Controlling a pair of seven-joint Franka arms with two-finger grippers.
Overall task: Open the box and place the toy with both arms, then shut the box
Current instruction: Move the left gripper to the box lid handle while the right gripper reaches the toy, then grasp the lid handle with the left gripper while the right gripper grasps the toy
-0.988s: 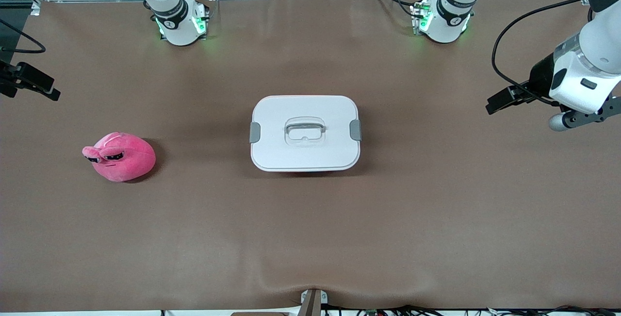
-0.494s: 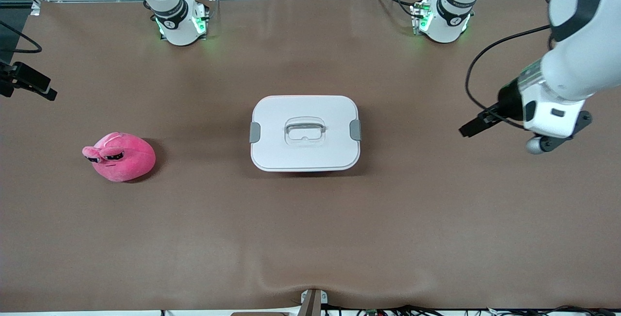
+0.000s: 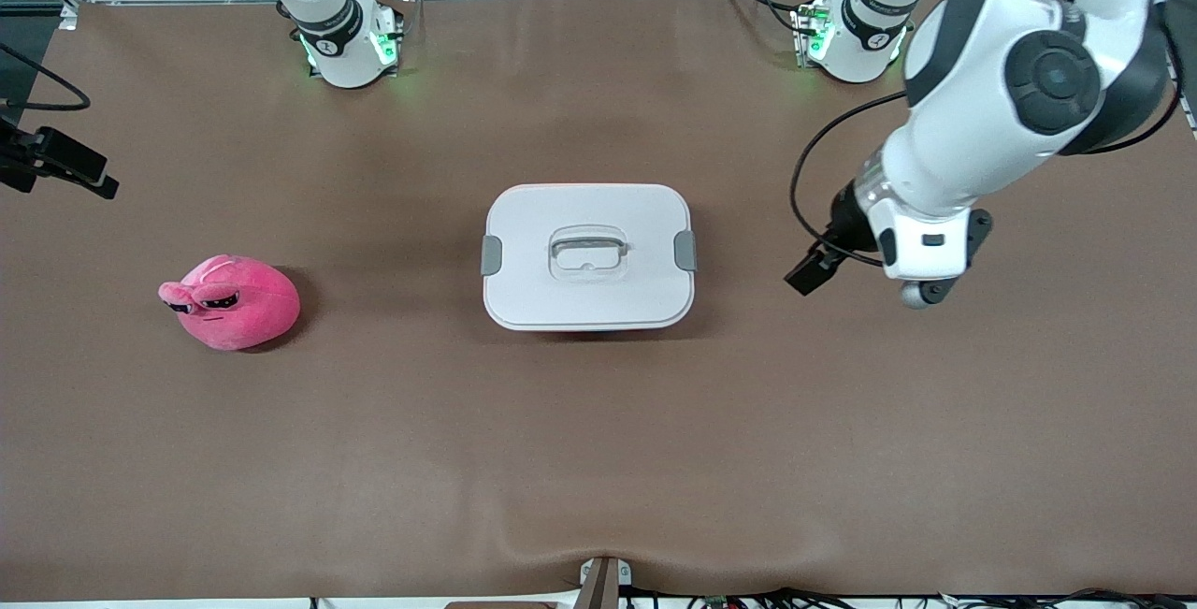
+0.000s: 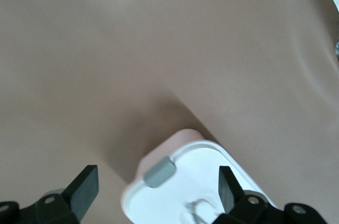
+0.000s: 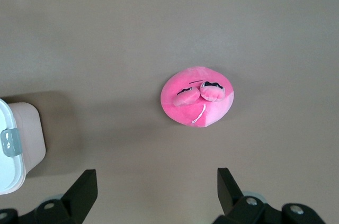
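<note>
box sits shut toward the right arm's end from the left claw, fingers apart over bare desk; right claw, also apart, waits over desk near the toy.

The front view looks down from high across the table, facing both bases. The left wrist camera looks closely at the box corner. The right wrist camera looks from higher at the toy; both wrist views share the box.
</note>
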